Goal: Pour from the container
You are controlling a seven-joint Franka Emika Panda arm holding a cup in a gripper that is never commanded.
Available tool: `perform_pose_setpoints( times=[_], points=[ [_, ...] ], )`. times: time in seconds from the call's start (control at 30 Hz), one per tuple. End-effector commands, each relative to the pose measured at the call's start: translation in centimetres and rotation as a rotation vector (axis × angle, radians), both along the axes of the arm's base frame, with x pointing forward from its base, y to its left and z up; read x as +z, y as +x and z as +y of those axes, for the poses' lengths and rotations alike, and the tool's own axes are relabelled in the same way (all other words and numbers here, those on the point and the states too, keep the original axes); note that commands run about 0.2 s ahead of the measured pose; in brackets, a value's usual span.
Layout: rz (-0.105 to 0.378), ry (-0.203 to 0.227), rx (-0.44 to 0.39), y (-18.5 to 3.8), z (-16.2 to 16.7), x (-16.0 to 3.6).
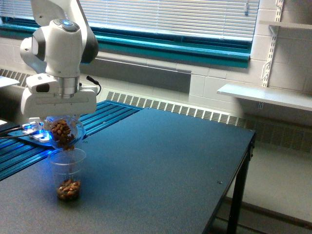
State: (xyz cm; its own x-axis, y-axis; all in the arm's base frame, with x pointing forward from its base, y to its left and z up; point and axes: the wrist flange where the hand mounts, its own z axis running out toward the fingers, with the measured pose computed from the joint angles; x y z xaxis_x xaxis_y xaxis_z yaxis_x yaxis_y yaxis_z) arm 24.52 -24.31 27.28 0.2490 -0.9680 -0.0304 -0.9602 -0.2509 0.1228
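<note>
1. Container (63, 132): small clear rounded jar, tipped mouth-down under the tool (59, 119), right above the clear cup (68, 174) near the counter's front corner on the exterior view's left. Brown nuts (62, 130) are bunched at its mouth.
2. Handling, my read: light, rigid, smooth walls, so slippery. The load is loose and shifts as it tips. Hold it across the belly, as it is held now.
3. Tool state: fingers are hidden behind the wide flange and jar. It appears to be pinching the jar's sides, since the jar hangs there tilted.
4. Cup: tall, thin-walled, with only a shallow layer of nuts at the bottom, so it is probably easy to knock over. Jar rim is just above the cup rim; keep them apart.
5. Counter (161, 161): dark top, bare beyond the cup, with lots of room toward the exterior view's right.
6. Edges: the right edge drops to the floor, the slatted blue rack (105, 114) sits close behind the arm, and the radiator and blinds are farther back.
</note>
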Motion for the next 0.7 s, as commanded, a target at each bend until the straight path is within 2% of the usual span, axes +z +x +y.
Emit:
perform_pose_setpoints(
  times=[0.03,0.7],
  points=[
    [0.009,0.002,-0.001,-0.51,-0.26,0.11],
    [0.039,-0.001,0.047,-0.34,0.31,0.39]
  ],
)
